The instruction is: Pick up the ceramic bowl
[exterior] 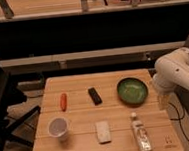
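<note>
The ceramic bowl (pixel 132 90) is round, shallow and glossy green with a darker rim. It sits upright and empty on the right part of the wooden table (pixel 81 114). My gripper (pixel 163 101) hangs from the white arm (pixel 174 72), pointing down, just right of the bowl near the table's right edge. It is apart from the bowl and holds nothing that I can see.
On the table are an orange carrot-like item (pixel 64 101), a black bar (pixel 94 95), a white paper cup (pixel 58 127), a white packet (pixel 103 131) and a bottle lying down (pixel 141 133). A dark chair (pixel 3 106) stands to the left.
</note>
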### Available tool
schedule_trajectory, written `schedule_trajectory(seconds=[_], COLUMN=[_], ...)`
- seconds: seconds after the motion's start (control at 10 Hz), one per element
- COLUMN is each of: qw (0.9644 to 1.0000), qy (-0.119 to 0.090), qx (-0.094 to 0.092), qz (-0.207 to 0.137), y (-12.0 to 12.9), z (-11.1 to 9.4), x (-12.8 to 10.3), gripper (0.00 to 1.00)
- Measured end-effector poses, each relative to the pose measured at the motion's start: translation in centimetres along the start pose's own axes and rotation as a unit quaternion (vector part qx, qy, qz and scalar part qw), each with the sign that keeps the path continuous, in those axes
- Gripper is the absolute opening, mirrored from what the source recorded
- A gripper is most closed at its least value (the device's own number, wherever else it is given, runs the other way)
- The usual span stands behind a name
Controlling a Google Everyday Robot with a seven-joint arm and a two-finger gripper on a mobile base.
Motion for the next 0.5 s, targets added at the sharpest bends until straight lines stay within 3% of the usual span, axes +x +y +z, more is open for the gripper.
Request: schedule_trajectory(seconds=[0.5], qw=[0.9992], qy=[0.004], qx=[0.008], qz=[-0.039], y=[-0.71], z=[0.27], x=[0.61], gripper=[0.8])
